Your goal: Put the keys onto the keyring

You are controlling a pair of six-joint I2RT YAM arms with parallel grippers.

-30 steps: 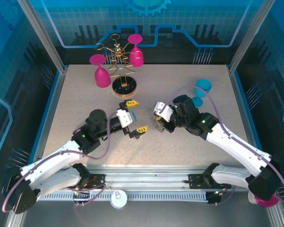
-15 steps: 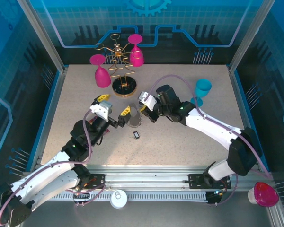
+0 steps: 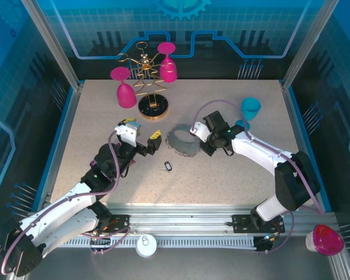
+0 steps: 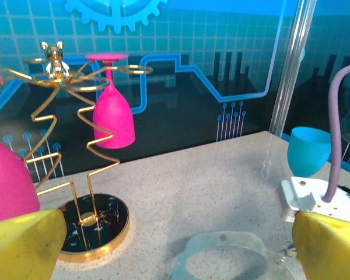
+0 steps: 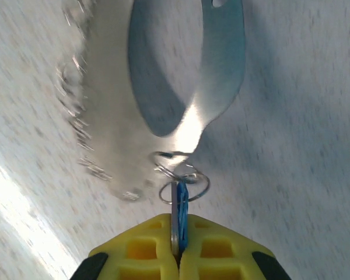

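**Blue key clamped at keyring; second key loose**

The right claw [image 5: 178, 259] is closed on the blue-headed key [image 5: 181, 214], and the key's small split ring sits against the grey keyring [image 3: 179, 143]. The keyring hangs from the right claw above mid-table [image 3: 233, 186]. The left claw [image 3: 142, 129] stands spread wide and empty at the keyring's 9 o'clock. The oval-headed key [image 3: 168, 167] lies on the table at the keyring's 7 o'clock, apart from it.

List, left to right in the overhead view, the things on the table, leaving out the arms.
Upside-down pink plastic wine glass → round black gold-rimmed rack base → oval-headed key → grey metal keyring loop (held above the table) → turquoise plastic goblet.
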